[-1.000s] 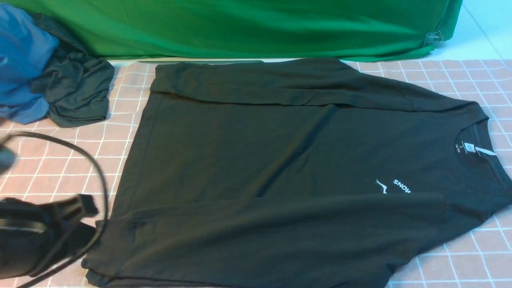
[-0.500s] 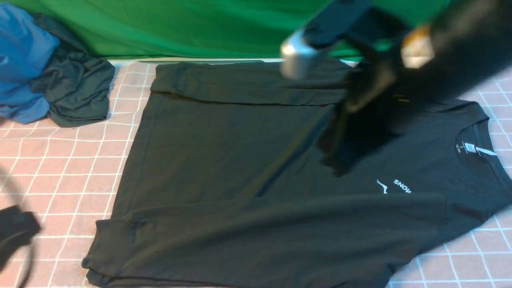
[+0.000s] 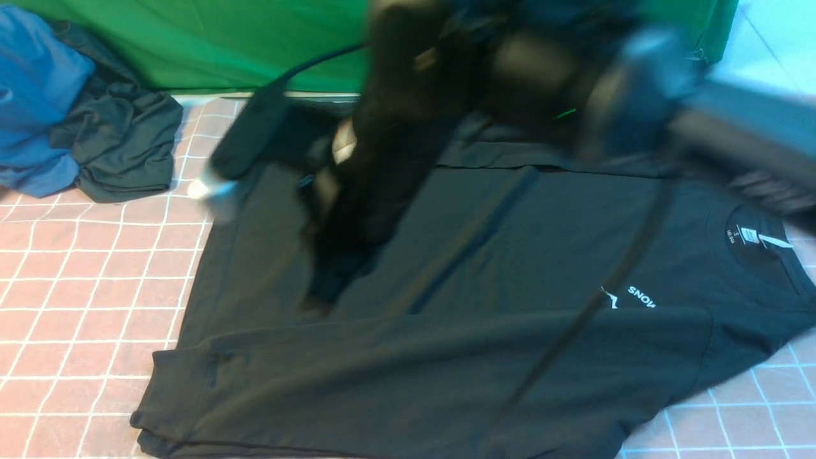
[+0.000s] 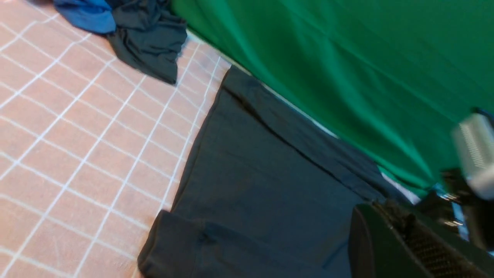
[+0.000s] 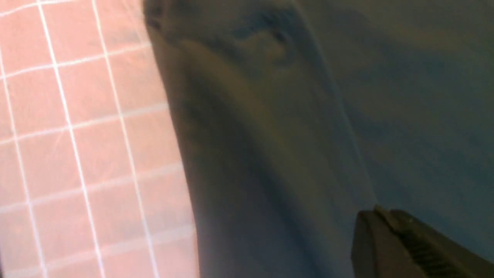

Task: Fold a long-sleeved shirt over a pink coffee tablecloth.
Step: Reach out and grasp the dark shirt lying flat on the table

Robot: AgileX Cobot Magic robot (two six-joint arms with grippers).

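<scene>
One long-sleeved shirt (image 3: 510,255) lies flat mid-frame on the pink coffee tablecloth (image 3: 95,287), collar at right.
Half a second on, the blurred right arm (image 3: 542,76) has swung from upper right to upper centre. The right hand (image 3: 322,287) is over the shirt's left half, and I cannot tell its grip. The left hand (image 4: 389,247), pressed together, has left the front view's lower left corner.

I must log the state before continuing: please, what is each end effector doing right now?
Left end effector: closed, holding nothing visible.
Right end effector: blurred above the long-sleeved shirt; cannot be told.
</scene>
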